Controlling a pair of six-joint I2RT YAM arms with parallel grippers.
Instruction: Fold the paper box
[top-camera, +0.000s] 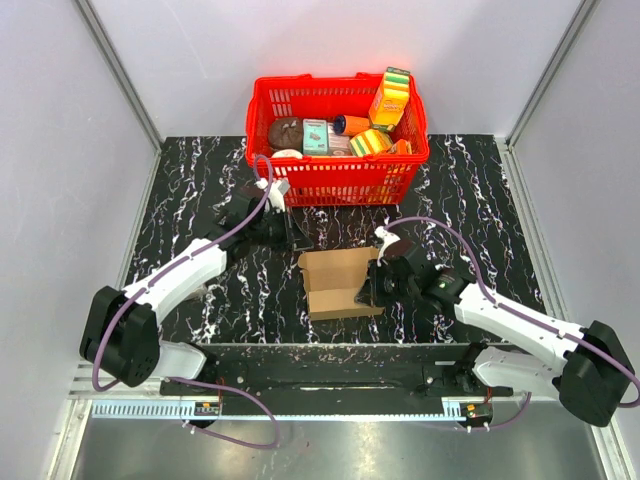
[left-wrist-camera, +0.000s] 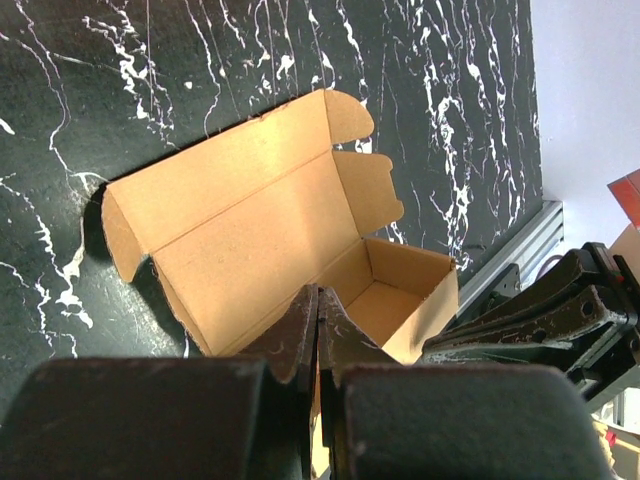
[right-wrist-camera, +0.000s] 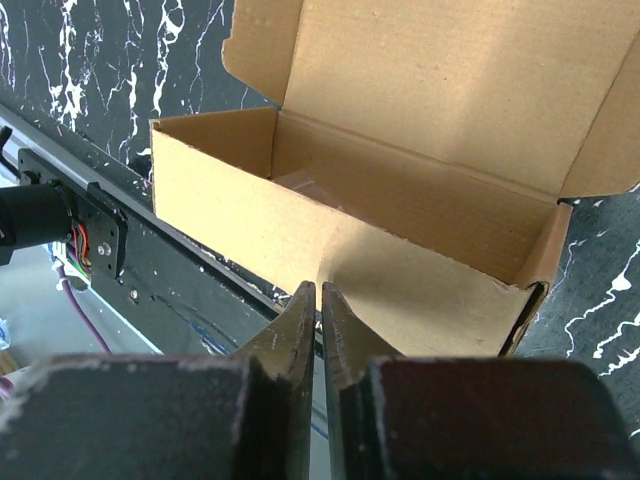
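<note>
The right gripper (right-wrist-camera: 320, 296) has its two fingers almost together, with only a thin slit between the tips and nothing visible inside it. The tips point at the outer face of one upright wall of the paper box (top-camera: 340, 285). Whether they already touch the cardboard I cannot tell. I think the fingers are brought together so that they work like one blunt point, good for steadying or pressing a wall and not for pinching it. The left gripper (left-wrist-camera: 318, 305) is fully closed and holds nothing. It hangs over the far side of the box and looks down into it, probably also ready to push or fold. Its tips overlap the edge of the box in the left wrist view, but contact is not clear. The box lies on the black marbled table (top-camera: 200, 200), in the middle between the two arms and in front of the red basket (top-camera: 340, 180), apart from it. Its tray part stands with the walls upright, on the side nearer to the arm bases. The lid (right-wrist-camera: 450, 90) lies open and flat toward the basket, with its rounded side flaps spread out. In my judgement the tray is formed, and closing the lid and tucking its flaps is not yet done.
</note>
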